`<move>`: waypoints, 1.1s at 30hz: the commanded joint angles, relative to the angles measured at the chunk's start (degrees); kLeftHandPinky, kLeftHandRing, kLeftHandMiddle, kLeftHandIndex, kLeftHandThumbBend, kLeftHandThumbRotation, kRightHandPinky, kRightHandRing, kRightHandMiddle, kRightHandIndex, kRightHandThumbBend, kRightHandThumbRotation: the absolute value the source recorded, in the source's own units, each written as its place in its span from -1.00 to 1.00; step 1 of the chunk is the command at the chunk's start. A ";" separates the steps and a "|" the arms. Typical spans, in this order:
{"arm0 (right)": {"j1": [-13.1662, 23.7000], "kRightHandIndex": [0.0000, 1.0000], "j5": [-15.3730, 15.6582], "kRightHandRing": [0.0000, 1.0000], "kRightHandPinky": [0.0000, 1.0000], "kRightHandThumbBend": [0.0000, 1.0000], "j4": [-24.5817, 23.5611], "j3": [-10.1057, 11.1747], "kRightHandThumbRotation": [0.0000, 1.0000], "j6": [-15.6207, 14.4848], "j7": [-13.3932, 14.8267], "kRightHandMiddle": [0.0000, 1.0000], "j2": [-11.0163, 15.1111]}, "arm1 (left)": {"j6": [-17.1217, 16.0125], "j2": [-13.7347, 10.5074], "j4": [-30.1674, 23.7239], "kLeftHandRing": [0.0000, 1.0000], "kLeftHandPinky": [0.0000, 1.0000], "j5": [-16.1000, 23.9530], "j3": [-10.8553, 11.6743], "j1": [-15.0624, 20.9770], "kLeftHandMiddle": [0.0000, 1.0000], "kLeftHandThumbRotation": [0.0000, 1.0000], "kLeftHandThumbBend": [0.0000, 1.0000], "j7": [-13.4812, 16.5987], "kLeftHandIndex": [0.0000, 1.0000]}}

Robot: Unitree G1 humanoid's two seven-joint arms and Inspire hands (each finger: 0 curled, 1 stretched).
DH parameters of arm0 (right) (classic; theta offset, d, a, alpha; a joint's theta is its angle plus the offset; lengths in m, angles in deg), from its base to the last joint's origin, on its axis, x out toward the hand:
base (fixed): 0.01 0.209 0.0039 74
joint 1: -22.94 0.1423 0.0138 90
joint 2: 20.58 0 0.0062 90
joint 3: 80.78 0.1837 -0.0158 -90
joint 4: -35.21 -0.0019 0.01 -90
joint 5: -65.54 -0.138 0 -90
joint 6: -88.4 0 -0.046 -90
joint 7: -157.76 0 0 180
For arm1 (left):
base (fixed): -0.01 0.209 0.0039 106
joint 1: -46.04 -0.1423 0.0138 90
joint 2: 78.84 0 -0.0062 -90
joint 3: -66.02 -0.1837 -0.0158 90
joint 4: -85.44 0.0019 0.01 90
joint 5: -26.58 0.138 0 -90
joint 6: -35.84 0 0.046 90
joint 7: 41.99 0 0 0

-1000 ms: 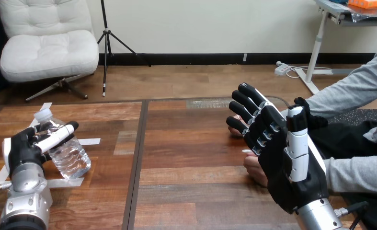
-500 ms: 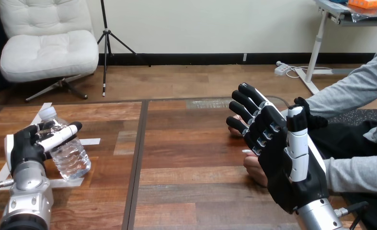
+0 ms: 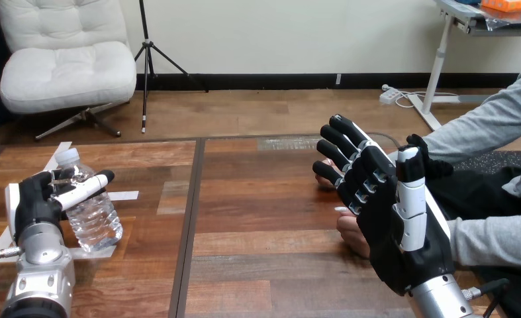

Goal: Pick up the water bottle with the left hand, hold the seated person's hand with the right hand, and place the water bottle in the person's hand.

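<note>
Water bottle (image 3: 95, 218) has tipped more upright than a second ago and stands on the desk (image 3: 264, 199) at left. Left hand (image 3: 32, 202) grips it, fingers and thumb curled round. Right hand (image 3: 383, 218) fingers are straight and spread in front of the person's hand (image 3: 350, 235); can't tell if they touch.

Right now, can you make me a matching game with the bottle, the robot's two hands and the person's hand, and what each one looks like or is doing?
Things:
1. water bottle
2. left hand
3. right hand
4. person's hand

Descriptions:
A. fingers straight, standing upright
B. clear, with a white cap
C. partly hidden behind a robot hand
D. curled round the bottle

Pairs: 1-B, 2-D, 3-A, 4-C.
</note>
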 commanded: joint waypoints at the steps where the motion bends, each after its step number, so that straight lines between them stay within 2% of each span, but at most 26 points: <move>1: 2.32 0.82 -0.29 0.89 0.82 0.56 -2.73 0.62 1.00 0.99 0.11 0.86 -0.18 | -3.57 -0.81 -2.11 -0.15 -0.25 2.18 -1.31 2.42 -0.05 -1.00 0.40 1.89 0.00; 11: 2.44 0.82 -0.44 0.89 0.82 0.56 -2.60 0.69 1.00 0.83 0.18 0.86 -0.25 | -6.80 -0.48 -3.30 -0.12 -0.20 4.66 -2.14 1.22 -0.03 -1.00 0.42 3.98 0.01; 22: 2.51 0.82 -0.59 0.89 0.82 0.55 -2.61 0.62 1.00 0.66 0.16 0.86 -0.34 | -9.95 -0.59 -2.87 -0.08 -0.15 5.83 -2.64 0.53 0.00 -1.00 0.43 4.66 0.01; 33: 2.50 0.82 -0.57 0.90 0.82 0.55 -2.41 0.61 1.00 0.83 0.02 0.86 -0.31 | -15.91 -0.72 -2.75 -0.08 -0.13 8.88 -4.23 -0.81 0.00 -1.00 0.46 7.35 -0.01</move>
